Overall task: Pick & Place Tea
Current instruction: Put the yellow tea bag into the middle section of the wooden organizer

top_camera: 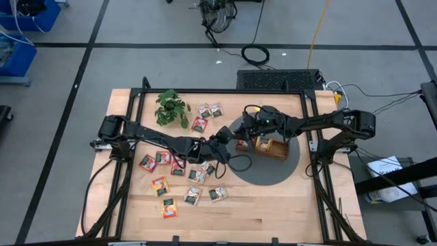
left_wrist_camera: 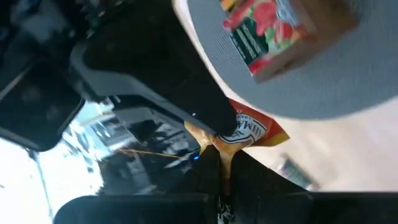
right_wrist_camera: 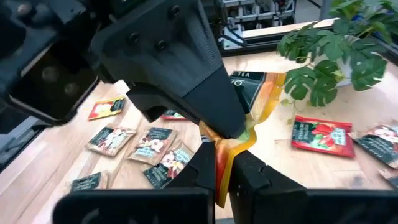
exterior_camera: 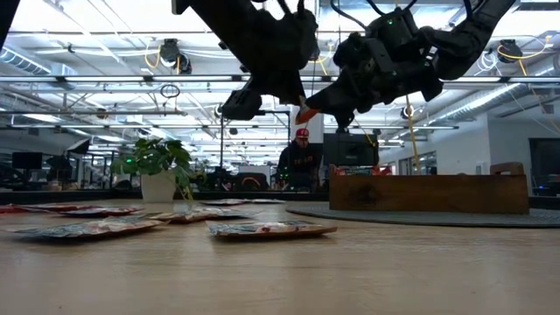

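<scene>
Nearest the low camera, one flat sachet [exterior_camera: 271, 229] lies on the wooden surface [exterior_camera: 350, 271], with more sachets [exterior_camera: 87, 227] strung out beside it.

Both my end effectors meet in mid-air over the middle of the surface, each pinching the same orange-yellow sachet [right_wrist_camera: 252, 115].

Left end effector [left_wrist_camera: 219, 163]: fingers closed on one edge of that sachet. Part of a printed word shows on it, "HIMAL…", dark letters on light; I cannot read the rest.

Right end effector [right_wrist_camera: 222, 163]: fingers closed on the opposite edge. A dark panel near the sachet's top reads "…TEA"; the smaller print is too fine to read.

From above, the held sachet is hidden between the two wrists, just beside the round grey mat [top_camera: 270, 171].

Wooden tray [top_camera: 263, 145] sits on the mat, with sachets standing in its compartments. The left wrist camera shows a red and green one [left_wrist_camera: 264, 28] there; its lettering is too blurred to read.

Loose sachets on the surface: a red one [right_wrist_camera: 320, 134] near the potted plant [right_wrist_camera: 336, 46], several white-green ones [right_wrist_camera: 152, 146] in a scattered group, and another orange-yellow one [top_camera: 168, 208] toward the near edge.

A person in a red cap [exterior_camera: 302, 133] shows in the room beyond.
</scene>
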### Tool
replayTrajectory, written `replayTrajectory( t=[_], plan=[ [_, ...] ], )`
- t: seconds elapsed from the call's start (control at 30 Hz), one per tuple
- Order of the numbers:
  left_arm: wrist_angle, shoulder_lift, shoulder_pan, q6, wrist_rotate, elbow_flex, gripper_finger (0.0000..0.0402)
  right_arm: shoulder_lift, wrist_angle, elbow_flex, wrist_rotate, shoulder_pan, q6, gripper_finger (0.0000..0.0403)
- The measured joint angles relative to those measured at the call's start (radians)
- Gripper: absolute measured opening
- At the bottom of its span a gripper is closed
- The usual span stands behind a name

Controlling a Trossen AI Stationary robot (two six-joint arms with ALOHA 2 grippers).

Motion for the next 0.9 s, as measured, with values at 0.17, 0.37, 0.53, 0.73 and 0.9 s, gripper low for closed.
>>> replayTrajectory(
  t=[0.17,0.37,0.53,0.73,0.9],
  plan=[
    [-0.001,-0.024,-0.005,-0.102,0.013,-0.002,0.0032,-0.001,-0.003,0.000,-0.007,0.001,-0.008,0.0008],
    [-0.007,-0.089,0.004,-0.304,0.064,-0.004,0.0031,-0.005,0.013,0.001,-0.010,0.000,-0.007,0.0008],
    [-0.047,-0.137,0.010,-0.344,0.082,-0.003,0.0031,-0.005,0.034,0.006,0.003,0.001,-0.007,0.0008],
    [-0.094,-0.131,0.013,-0.314,0.148,0.000,0.0031,-0.002,0.027,0.002,-0.001,0.002,-0.005,0.0007],
    [-0.099,-0.113,0.013,-0.266,0.182,0.001,0.0031,0.001,0.020,0.000,-0.037,0.003,-0.004,0.0007]
  ],
)
